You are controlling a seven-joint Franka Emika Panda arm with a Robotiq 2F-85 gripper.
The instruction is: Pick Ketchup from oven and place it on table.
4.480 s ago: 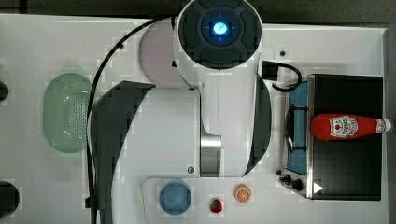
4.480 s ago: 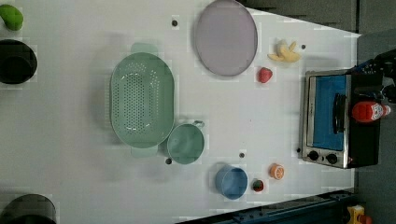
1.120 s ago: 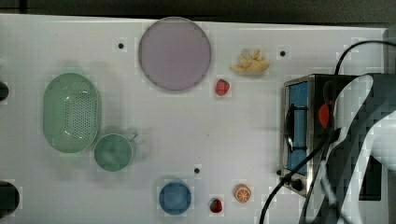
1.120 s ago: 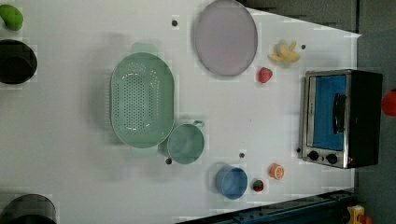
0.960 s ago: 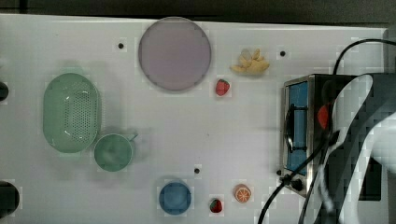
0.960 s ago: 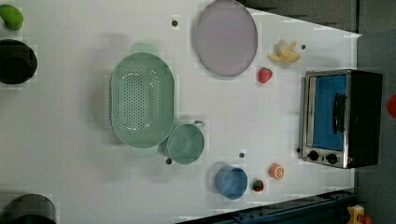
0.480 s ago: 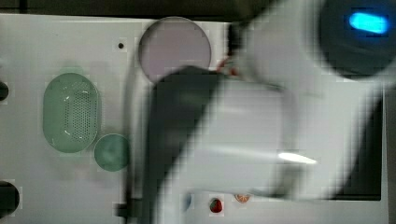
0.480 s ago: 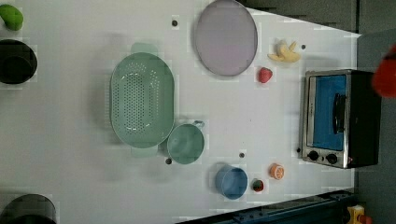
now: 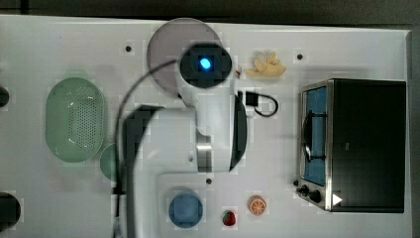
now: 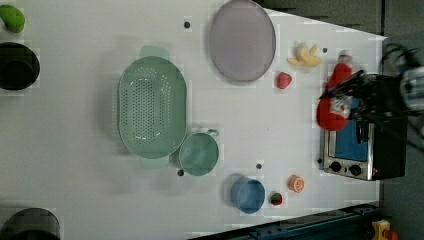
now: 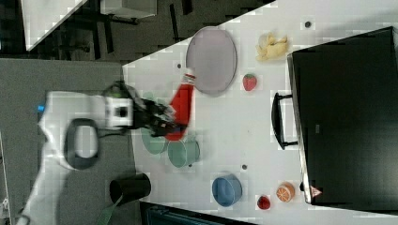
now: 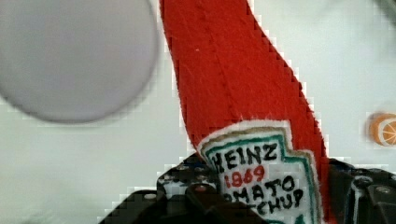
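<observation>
Off the oven (image 9: pixel 369 144) now — the Ketchup (image 11: pixel 180 110) has swung out over the table (image 9: pixel 277 158), near its purple-plate (image 11: pixel 211 60) edge — gripper (image 11: pixel 162 119) clamped around its labelled body.

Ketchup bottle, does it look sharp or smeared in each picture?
Wrist view: the Ketchup is crisp, its label readable. Right view: it is smeared along with the claw around it. Left view: bottle soft, the arm beside it streaked.
</observation>
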